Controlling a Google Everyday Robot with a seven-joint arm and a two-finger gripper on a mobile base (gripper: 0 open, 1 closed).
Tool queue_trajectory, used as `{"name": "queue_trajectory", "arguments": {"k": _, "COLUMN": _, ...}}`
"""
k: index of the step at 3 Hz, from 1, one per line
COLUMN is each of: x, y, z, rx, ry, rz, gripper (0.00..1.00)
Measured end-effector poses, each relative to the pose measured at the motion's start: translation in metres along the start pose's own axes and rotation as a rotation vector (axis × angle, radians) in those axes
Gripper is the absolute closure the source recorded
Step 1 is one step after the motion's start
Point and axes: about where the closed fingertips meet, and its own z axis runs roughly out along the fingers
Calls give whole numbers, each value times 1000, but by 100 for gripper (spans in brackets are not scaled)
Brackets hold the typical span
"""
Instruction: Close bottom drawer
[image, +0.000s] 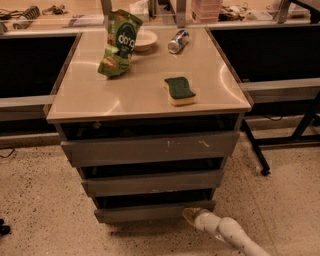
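Note:
The bottom drawer (150, 212) is the lowest, narrowest dark-grey front of the cabinet, plain and without a handle. It stands out only slightly from the cabinet, with a thin dark gap above it. My gripper (190, 216) is at the end of the white arm (230, 232) coming from the lower right. Its tip is at the drawer front's lower right part, touching or nearly touching it.
Above are the middle drawer (152, 182) and the widest top drawer (150, 147) with pale scratches. On the cabinet top (100, 95) lie a green chip bag (118, 42), a sponge (179, 90), a can (178, 41) and a white bowl (142, 39). Black table legs (255, 145) stand right.

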Motion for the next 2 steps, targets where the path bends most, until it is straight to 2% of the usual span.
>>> {"name": "queue_trajectory", "arguments": {"k": 1, "x": -2, "y": -24, "z": 23, "rx": 13, "ry": 1, "rz": -34, "gripper": 100}}
{"name": "queue_trajectory", "arguments": {"k": 2, "x": -2, "y": -24, "z": 23, "rx": 13, "ry": 1, "rz": -33, "gripper": 100}}
